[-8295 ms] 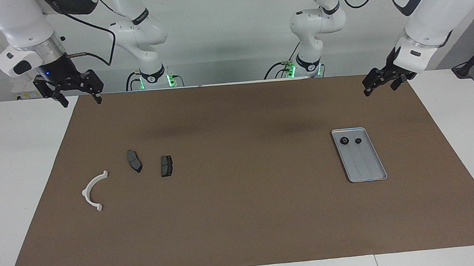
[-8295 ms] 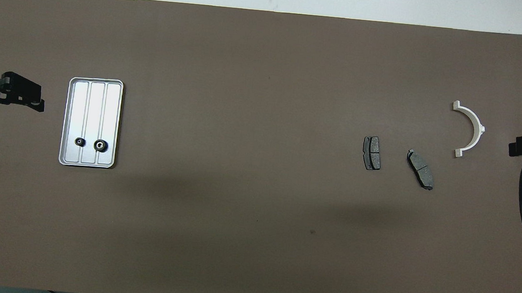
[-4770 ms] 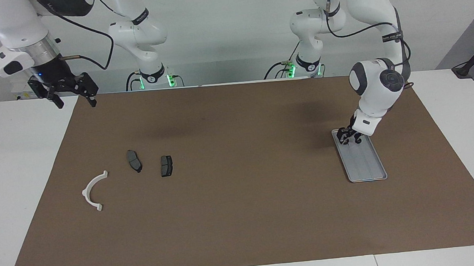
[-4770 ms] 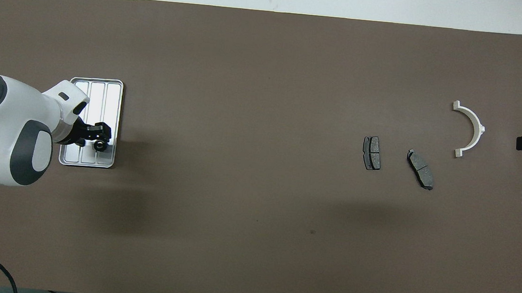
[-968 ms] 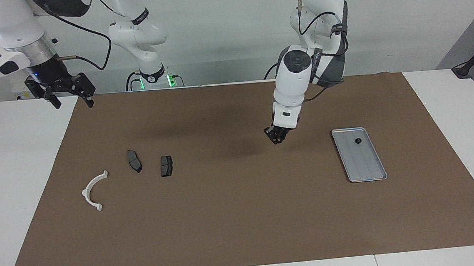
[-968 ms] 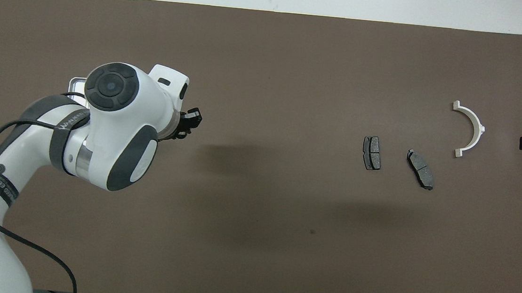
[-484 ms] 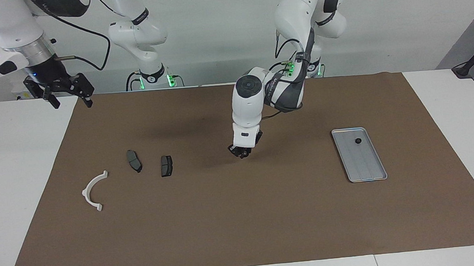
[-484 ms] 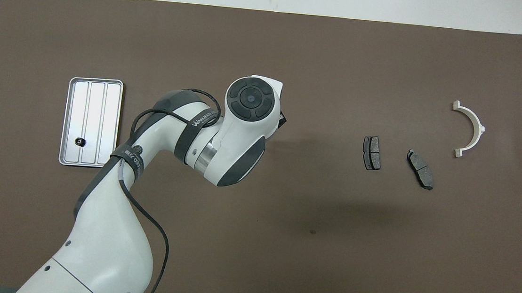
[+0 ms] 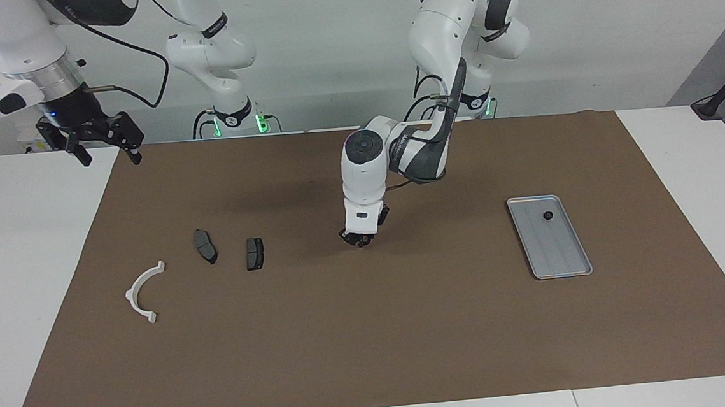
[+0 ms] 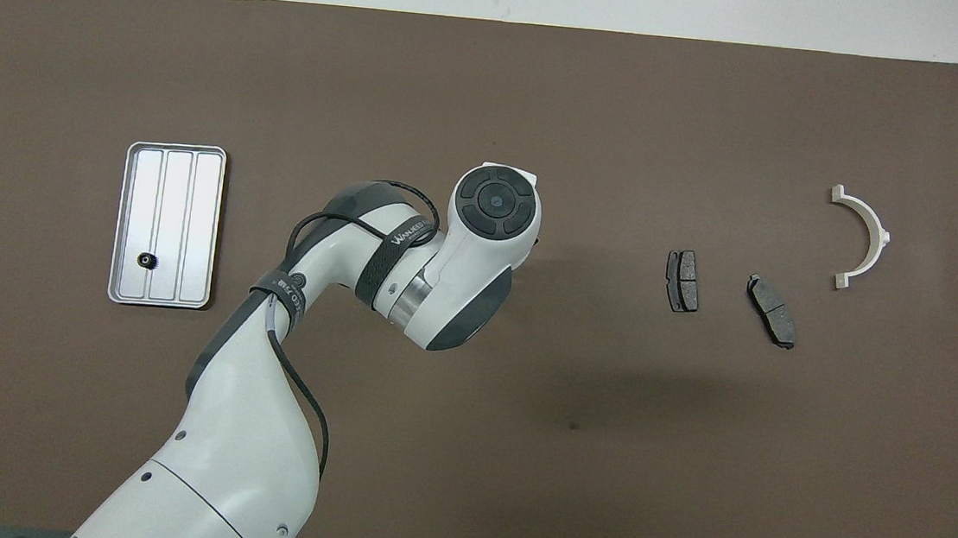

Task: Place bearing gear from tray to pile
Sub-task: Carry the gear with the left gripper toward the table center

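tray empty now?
No, one small black gear lies in the tray, near the end closer to the robots.

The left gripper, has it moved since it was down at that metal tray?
Yes. The left gripper has travelled away from the tray toward the right arm's end, and now hangs over the mat between the tray and the dark plates.

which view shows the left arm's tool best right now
The facing view: the left tool hangs in plain sight below its white wrist, low over the brown mat, between the tray and the dark plates. In the overhead view the arm's own wrist covers it, so nothing of it shows there.
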Robot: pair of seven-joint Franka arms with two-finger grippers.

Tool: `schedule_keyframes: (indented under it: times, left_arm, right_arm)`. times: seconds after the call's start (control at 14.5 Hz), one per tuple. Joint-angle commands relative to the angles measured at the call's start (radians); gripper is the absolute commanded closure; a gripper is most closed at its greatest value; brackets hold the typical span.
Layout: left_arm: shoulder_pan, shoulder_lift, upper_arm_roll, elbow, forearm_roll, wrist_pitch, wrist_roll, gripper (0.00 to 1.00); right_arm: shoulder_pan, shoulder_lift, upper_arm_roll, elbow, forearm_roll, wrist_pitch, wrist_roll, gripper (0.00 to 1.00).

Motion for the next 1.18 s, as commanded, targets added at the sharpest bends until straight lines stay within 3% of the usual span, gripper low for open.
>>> schedule_keyframes:
  times: [0.0, 0.76, 0.9, 0.97, 1.11]
  left_arm:
    - [-0.018, 0.010, 0.019, -0.005, -0.012, 0.022, -0.018, 0.93]
    - [-0.020, 0.008, 0.019, -0.043, -0.009, 0.028, -0.019, 0.87]
    - [-0.020, 0.008, 0.021, -0.049, -0.007, 0.028, -0.019, 0.82]
    - [-0.020, 0.007, 0.021, -0.054, -0.006, 0.028, -0.019, 0.63]
    - [-0.020, 0.005, 0.022, -0.052, -0.004, 0.013, -0.022, 0.00]
  right_arm:
    - [-0.015, 0.004, 0.010, 0.001, -0.001, 0.012, 0.014, 0.00]
    - [-0.016, 0.002, 0.010, -0.019, -0.001, 0.021, 0.011, 0.00]
    - [-0.005, 0.018, 0.010, -0.024, 0.004, 0.052, 0.017, 0.00]
    - [-0.002, 0.027, 0.011, -0.021, 0.004, 0.064, 0.021, 0.00]
    - [0.001, 0.047, 0.013, -0.017, 0.002, 0.096, 0.021, 0.00]
